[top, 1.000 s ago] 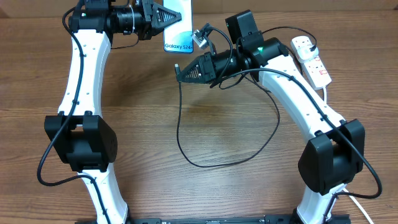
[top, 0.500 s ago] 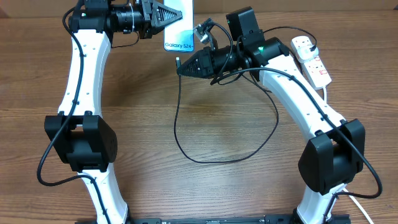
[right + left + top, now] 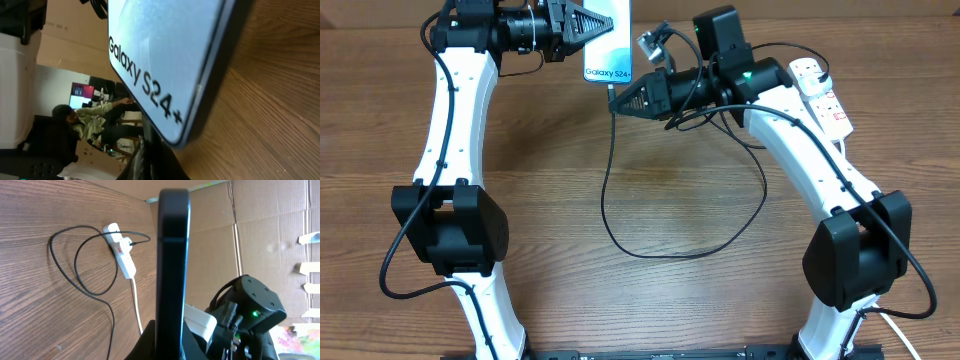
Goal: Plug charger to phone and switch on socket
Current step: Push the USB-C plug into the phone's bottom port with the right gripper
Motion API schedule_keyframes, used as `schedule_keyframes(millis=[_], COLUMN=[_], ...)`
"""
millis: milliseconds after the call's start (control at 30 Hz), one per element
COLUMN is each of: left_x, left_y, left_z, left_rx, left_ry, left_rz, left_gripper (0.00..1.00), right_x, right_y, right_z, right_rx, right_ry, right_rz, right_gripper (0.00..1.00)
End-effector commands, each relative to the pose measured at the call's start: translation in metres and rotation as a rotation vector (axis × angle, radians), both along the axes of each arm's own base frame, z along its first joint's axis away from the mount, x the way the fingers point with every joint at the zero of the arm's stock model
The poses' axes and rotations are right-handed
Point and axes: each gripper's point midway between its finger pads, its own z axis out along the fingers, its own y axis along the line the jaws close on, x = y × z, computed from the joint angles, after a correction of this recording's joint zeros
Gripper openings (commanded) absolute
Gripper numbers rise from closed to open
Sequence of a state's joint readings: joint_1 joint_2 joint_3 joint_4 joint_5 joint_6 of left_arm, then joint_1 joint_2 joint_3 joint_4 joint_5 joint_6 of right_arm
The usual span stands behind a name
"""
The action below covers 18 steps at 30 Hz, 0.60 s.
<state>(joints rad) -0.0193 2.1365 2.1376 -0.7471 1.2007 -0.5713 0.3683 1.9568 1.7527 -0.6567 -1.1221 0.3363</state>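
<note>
My left gripper (image 3: 582,27) is shut on the phone (image 3: 608,45) and holds it above the table's far edge, its screen up and the black text at its near short edge. In the left wrist view the phone (image 3: 173,255) shows edge-on between the fingers (image 3: 170,347). My right gripper (image 3: 614,98) is shut on the charger's connector tip, just below the phone's near short edge. In the right wrist view the phone's screen (image 3: 160,55) fills the frame right above the fingers (image 3: 152,162). The black cable (image 3: 620,235) loops over the table to the socket (image 3: 822,97).
The socket's white cord (image 3: 844,150) runs along the right edge, and the strip also shows in the left wrist view (image 3: 123,256). Cardboard walls (image 3: 260,230) stand behind the table. The cable loop lies across the wooden table (image 3: 560,290) in the middle.
My right gripper has moved up and slightly right with the connector tip, closing on the phone's near short edge. The cable loop followed. The left arm and the phone held still.
</note>
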Motion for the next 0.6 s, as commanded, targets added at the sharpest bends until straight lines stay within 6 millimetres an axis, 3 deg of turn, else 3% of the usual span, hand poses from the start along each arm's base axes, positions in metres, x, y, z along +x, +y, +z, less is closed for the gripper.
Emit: schedule_keyframes(millis=[0, 567], left_x=[-0.009, -0.01], left_y=[-0.001, -0.001], left_z=[0.019, 0.019], left_rx=[-0.035, -0.037], left_ry=[-0.028, -0.02], left_rz=[-0.031, -0.031], left_gripper=[0.04, 0.04], right_x=[-0.001, -0.007], right_y=[-0.004, 0.006], right_z=[0.021, 0.023], right_rx=[0.033, 0.038], right_ry=[-0.032, -0.021], right_rz=[0.004, 0.023], right_gripper=[0.04, 0.04])
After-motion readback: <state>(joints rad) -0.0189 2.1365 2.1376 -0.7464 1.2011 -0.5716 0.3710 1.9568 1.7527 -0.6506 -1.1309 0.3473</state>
